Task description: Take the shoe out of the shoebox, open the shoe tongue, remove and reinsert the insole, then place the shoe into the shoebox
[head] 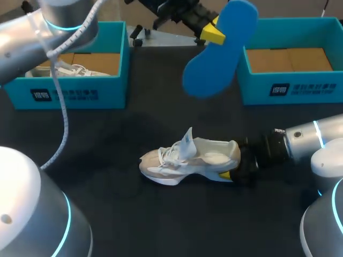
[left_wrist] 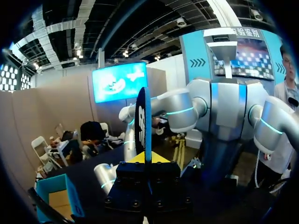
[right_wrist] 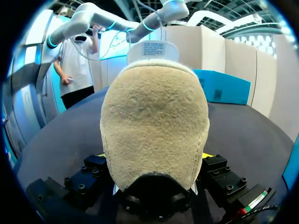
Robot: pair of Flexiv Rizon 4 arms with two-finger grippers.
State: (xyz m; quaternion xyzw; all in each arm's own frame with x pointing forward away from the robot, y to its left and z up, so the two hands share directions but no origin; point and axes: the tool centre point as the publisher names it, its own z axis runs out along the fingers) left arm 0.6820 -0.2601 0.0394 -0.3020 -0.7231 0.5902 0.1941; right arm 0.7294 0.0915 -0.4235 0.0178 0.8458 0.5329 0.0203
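A white and beige shoe (head: pixel 187 159) stands on its sole on the black table, its tongue pulled up. My right gripper (head: pixel 233 162) is shut on the shoe's heel. In the right wrist view the beige heel (right_wrist: pixel 154 116) fills the gap between the fingers of the right gripper (right_wrist: pixel 154 156). My left arm comes in over the back of the table. Its left gripper (head: pixel 211 33) is shut on the blue insole (head: pixel 220 51) and holds it up in the air above the table. In the left wrist view the insole (left_wrist: pixel 145 121) stands edge-on in the left gripper (left_wrist: pixel 145 161).
A teal shoebox (head: pixel 107 91) at the back left holds another white shoe (head: pixel 75 70). A second teal shoebox (head: pixel 289 88) at the back right shows only its cardboard floor. Bare black table lies in front of the shoe.
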